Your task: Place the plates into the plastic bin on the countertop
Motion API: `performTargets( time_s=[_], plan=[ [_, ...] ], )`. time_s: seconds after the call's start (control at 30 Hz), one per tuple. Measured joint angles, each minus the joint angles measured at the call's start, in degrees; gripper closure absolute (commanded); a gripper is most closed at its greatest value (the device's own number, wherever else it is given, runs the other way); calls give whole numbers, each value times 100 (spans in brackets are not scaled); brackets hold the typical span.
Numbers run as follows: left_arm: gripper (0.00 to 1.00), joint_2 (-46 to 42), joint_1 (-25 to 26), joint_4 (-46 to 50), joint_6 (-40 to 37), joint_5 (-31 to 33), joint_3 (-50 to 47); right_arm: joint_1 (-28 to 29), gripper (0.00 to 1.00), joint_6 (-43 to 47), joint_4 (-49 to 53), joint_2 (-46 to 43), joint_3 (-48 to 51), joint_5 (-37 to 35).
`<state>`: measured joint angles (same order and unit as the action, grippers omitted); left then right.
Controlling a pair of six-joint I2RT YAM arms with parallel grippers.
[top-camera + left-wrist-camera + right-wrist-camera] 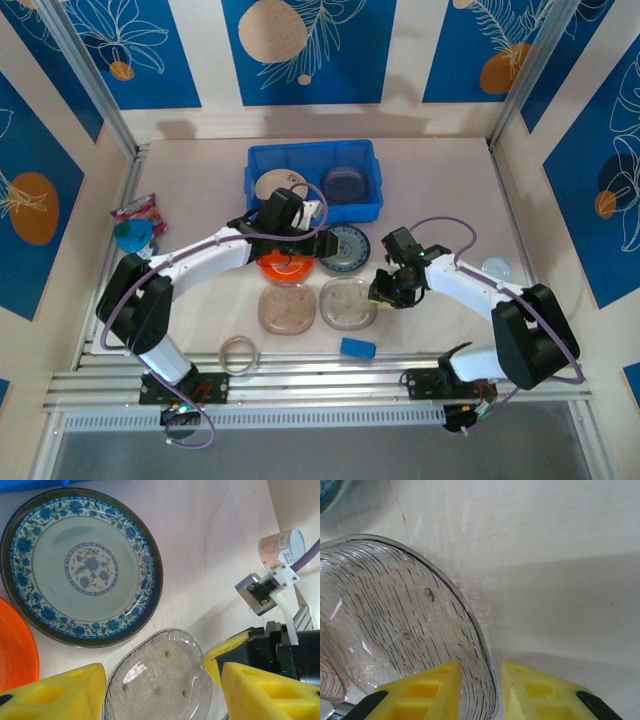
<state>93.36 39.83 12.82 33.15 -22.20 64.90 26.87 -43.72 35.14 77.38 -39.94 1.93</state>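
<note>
The blue plastic bin [262,160] at the back holds a beige plate [281,186] and a smoky plate [347,184]. On the countertop [440,180] lie an orange plate [287,268], a blue-white patterned plate [82,567] and two clear plates [286,310]. My left gripper [162,680] hangs open above the blue-white patterned plate. My right gripper [482,667] is partly open at the right-hand clear plate's [395,615] right rim, which looks tilted. Its yellow finger [225,652] shows at the rim.
A small blue block [357,347] and a thin translucent ring [238,355] lie near the front rail. A colourful packet and teal object [135,225] sit at the left. A small can [281,547] stands behind the right arm.
</note>
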Motion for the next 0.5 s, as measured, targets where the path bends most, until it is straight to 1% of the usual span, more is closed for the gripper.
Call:
performTargets(
  time_s=[0.17, 0.33, 0.5],
  plan=[
    [37, 0, 4, -31, 26, 9, -59, 0, 71, 37, -7, 151, 0, 2],
    [37, 2, 4, -68, 101, 15, -173, 2, 79, 76, -160, 275, 0, 52],
    [37, 2, 4, -109, 105, 17, -280, 61, 82, 72, -302, 492, 0, 114]
  ],
)
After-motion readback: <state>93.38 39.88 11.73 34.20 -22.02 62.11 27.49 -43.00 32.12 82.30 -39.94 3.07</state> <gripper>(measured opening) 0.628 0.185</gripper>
